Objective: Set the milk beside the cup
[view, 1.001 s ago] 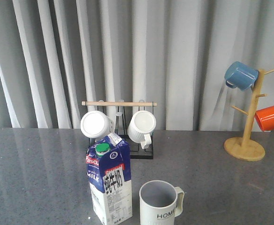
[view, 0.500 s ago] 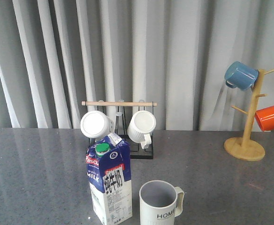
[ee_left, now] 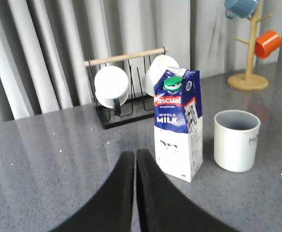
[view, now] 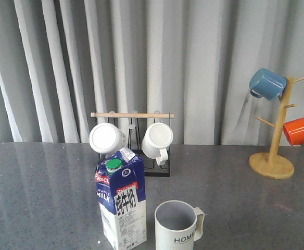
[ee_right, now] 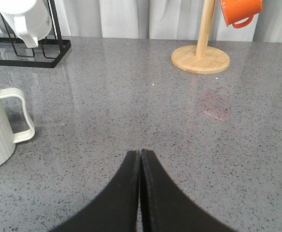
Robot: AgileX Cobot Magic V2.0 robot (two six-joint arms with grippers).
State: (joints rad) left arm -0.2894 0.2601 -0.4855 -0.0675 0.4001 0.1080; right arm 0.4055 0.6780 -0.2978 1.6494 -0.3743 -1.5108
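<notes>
Left claw: fingers pressed together, holding nothing, high over the grey surface and apart from the milk. Right claw: same, fingers closed against each other, empty, over bare surface with the cup off to one side of its view.

Milk stands upright at the near edge of the surface, green cap up, "Pascual" banner and "WHOLE MILK" readable in the left wrist view. Cup stands upright just beside it on the right, small gap between, not touching. Cup's handle points right, "HOME" lettering on the side facing the front camera, grey inside.

Behind them, a black wire rack with a wooden bar on top holds two white mugs lying on their sides.

Far right, a wooden mug tree carries a blue mug up high and an orange mug lower down.

Grey pleated curtain across the back.
</notes>
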